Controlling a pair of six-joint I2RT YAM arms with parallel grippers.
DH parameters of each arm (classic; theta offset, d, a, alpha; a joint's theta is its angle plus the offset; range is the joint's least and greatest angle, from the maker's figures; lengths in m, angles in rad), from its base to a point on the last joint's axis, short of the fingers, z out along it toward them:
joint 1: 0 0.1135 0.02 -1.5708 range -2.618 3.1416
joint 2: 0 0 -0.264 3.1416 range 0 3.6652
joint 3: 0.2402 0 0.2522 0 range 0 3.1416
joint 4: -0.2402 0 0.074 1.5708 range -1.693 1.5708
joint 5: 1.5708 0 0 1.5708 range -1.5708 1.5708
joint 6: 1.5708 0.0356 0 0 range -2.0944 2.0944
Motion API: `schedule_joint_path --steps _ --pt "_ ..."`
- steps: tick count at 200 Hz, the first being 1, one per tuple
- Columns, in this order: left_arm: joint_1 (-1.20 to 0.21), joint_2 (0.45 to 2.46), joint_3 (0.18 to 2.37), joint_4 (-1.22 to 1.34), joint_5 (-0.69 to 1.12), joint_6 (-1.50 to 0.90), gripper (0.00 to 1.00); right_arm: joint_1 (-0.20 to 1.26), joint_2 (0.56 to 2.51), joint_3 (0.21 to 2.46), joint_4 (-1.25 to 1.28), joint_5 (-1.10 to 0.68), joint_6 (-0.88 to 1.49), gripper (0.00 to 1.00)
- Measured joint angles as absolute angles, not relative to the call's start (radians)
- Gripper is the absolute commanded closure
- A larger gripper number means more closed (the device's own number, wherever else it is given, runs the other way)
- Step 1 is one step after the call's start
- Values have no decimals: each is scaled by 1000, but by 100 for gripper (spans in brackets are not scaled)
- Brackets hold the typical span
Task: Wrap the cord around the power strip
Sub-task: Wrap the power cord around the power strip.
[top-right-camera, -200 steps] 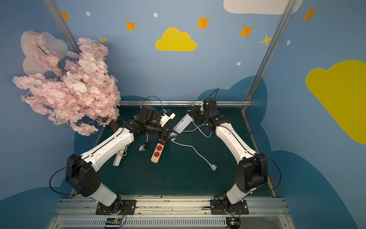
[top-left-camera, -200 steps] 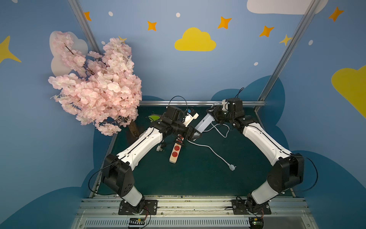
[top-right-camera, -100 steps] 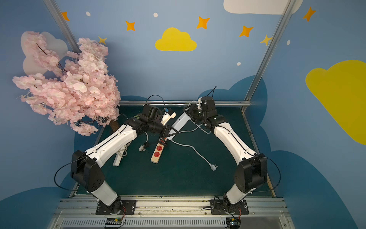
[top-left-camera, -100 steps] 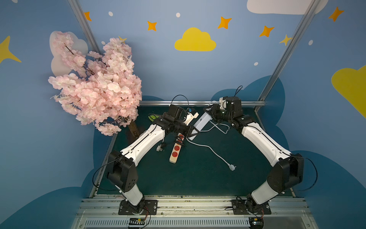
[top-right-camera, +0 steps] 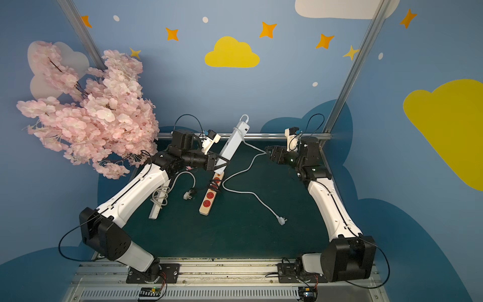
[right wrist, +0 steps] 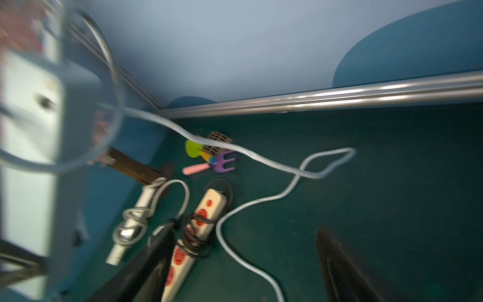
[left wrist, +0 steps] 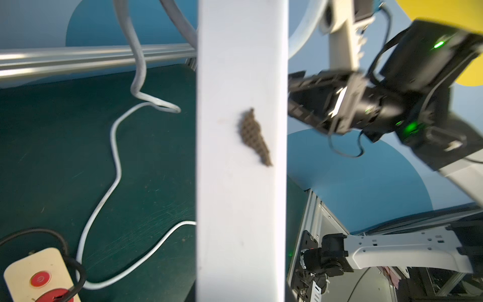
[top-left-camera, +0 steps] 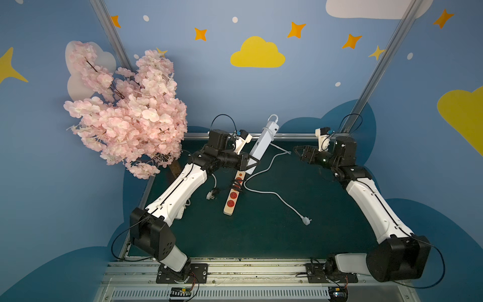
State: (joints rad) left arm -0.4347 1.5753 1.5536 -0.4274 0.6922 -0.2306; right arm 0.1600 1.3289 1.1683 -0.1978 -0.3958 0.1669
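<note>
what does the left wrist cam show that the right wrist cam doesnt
Only the left wrist view: the right arm and a dark patch on the white power strip. Only the right wrist view: a purple toy fork and another white strip wrapped in its grey cord. Both: the white power strip, its loose white cord and the beige power strip.

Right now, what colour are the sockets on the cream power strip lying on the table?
The sockets are red, clearest in a top view.
</note>
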Motion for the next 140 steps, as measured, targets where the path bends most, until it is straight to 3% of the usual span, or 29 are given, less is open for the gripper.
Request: schedule_joint_path --steps 51,106,140 --pt "-440 1575 1649 -460 738 -229 97 171 1452 1020 -23 -279 -157 15" --pt "-474 1575 1713 -554 756 -206 97 270 1744 1103 393 -322 -111 14" --pt "-492 1575 1741 -602 760 -189 97 324 1899 1181 597 -236 -13 15"
